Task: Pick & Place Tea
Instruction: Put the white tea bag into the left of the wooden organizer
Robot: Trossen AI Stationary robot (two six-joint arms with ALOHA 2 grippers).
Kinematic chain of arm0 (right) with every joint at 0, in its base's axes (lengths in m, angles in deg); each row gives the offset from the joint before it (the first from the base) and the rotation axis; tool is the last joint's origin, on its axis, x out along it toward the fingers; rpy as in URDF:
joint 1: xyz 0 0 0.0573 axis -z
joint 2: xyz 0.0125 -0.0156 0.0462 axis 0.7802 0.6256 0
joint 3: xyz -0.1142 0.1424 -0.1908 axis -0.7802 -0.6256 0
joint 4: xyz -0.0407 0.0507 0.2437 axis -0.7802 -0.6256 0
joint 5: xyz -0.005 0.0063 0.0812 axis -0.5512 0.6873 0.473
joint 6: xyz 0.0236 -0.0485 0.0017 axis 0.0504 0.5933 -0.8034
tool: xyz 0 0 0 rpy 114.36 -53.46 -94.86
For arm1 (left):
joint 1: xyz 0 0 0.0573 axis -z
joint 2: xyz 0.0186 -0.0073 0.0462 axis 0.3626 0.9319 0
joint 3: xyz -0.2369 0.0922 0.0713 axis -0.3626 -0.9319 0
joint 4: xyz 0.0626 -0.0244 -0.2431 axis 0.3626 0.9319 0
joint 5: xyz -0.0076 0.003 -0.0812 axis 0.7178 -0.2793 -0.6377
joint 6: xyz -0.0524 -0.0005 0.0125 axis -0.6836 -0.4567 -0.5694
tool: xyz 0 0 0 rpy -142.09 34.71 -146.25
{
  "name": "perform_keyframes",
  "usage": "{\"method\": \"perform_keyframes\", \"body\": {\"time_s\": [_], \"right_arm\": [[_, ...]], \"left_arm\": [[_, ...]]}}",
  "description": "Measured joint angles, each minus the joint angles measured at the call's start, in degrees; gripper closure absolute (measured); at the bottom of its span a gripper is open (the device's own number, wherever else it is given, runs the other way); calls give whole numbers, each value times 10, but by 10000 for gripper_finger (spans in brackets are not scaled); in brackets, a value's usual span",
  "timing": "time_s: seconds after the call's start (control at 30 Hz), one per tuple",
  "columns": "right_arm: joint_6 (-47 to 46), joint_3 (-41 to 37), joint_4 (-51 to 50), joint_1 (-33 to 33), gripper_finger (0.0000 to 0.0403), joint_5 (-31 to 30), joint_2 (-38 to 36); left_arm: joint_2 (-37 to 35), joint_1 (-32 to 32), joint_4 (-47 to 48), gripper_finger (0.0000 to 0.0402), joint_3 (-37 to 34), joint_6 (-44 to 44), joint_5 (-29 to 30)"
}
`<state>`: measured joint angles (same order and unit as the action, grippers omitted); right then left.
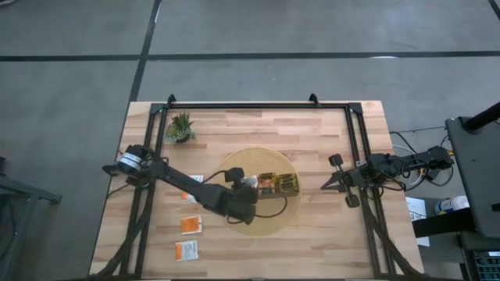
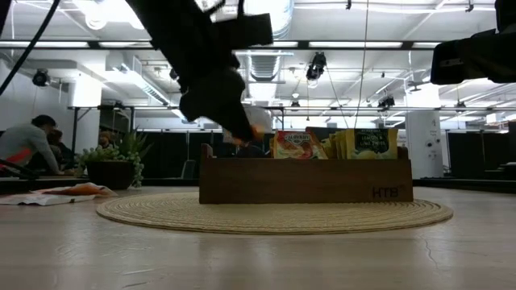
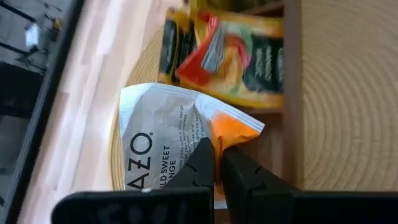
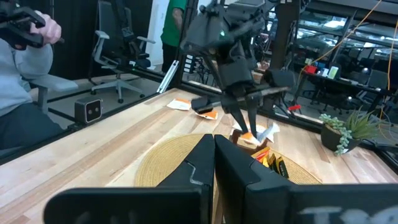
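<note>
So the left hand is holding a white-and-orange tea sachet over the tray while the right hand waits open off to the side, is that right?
Not quite: the right hand is shut, as the right wrist view shows. The rest holds: the left hand pinches a white-and-orange tea sachet over the tray, and the right hand waits off to the side.

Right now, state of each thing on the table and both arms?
Left fingers: shut on white-and-orange tea bag, over the tray.
Right fingers: shut, empty, at the table's right side.
Tray: on round mat, holding several sachets.
Loose sachets: flat on table.
Plant: upright.
</note>
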<state>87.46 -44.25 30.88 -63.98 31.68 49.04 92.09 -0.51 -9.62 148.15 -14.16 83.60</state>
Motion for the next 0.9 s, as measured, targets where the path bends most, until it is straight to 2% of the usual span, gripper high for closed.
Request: {"method": "perform_keyframes", "body": {"time_s": [0.43, 0.9], "right_arm": [[0, 0, 0, 0, 394, 0, 0], [0, 0, 0, 0, 394, 0, 0]], "left_arm": [[0, -17, -2, 379, -23, -37, -15], [0, -18, -32, 293, -38, -16, -14]]}}
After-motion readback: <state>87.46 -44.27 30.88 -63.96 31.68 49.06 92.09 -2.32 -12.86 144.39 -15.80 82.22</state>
